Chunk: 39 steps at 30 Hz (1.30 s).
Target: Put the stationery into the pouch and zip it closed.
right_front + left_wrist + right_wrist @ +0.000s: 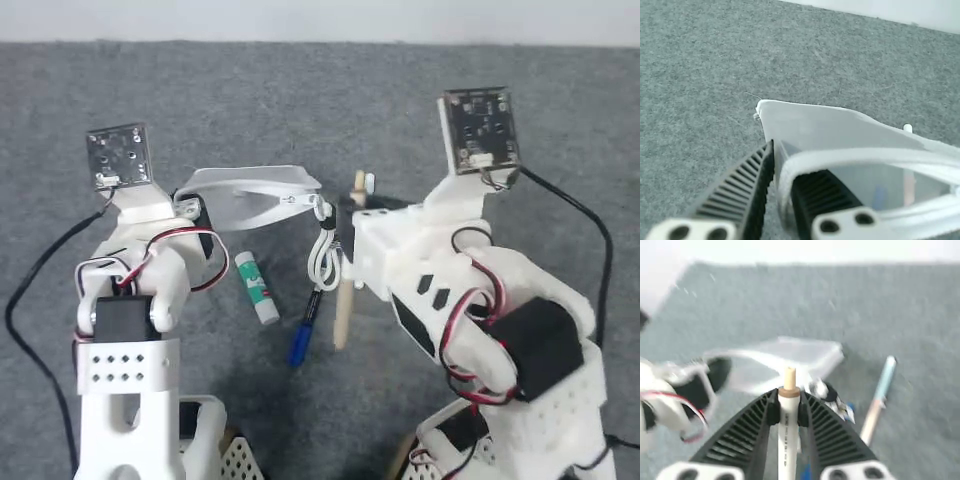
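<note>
At upper centre of the high view, pouch [250, 195] is held up off the mat [520, 110] by left gripper [198, 218], with its open side facing up. In the left wrist view, left gripper [777, 152] is clamped on one rim of the pouch [840, 130], apparently one finger inside the lip and one outside. Judged purpose: pinning one lip keeps the mouth spread and steady so items can slide in lengthwise.

Right gripper [788, 405] is closed on pen [788, 437], tan tip leading and aimed past the pouch's right end. In the high view, the pen [342, 310] runs crosswise to the right gripper's fingers. Its tip is near the pouch's right end, apart from it and not yet inside. The grip is near the tip, with most of the barrel behind it.

Loose on the mat, lower centre between the arms: tube [257, 288] and blue pen [304, 328]. White cord [322, 255] hangs from the pouch's right corner. Second pen [879, 390] lies on the mat beside the right gripper.

Judgement: early stage, insertion in hand, zip not begun. Faint blue and tan streaks show through the pouch wall in the left wrist view; cannot tell whether they are inside or beneath.

Risks: the tip may catch the rim or cord, and the soft pouch may fold under the push.
</note>
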### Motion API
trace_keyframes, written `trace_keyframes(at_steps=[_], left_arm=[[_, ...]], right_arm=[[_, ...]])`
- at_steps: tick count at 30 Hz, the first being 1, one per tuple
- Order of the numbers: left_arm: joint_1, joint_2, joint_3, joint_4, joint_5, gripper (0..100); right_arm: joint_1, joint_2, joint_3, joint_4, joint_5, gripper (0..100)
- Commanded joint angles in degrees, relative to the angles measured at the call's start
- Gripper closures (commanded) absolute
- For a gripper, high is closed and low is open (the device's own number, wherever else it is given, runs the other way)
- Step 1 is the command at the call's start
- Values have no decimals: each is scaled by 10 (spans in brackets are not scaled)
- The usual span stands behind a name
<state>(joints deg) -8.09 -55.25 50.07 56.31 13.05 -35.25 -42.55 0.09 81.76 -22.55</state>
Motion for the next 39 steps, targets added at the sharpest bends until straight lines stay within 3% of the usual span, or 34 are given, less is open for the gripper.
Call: trace_keyframes(at_steps=[1,12,19,25,32,39], left_arm=[[-4,-4,-2,-10,10,989],[-4,-4,-2,-10,10,989],[-4,-4,-2,-10,10,989],[-4,-4,-2,-10,10,989],[-4,-4,-2,-10,10,989],[-4,-4,-2,-10,10,989]], right_arm=[[-19,-22,-4,-63,-6,993],[-84,-22,-4,-165,-2,993],[-85,-15,-4,-229,101,993],[-85,-15,3,-322,122,993],[-85,-15,138,-509,126,993],[-84,-21,279,-658,229,993]])
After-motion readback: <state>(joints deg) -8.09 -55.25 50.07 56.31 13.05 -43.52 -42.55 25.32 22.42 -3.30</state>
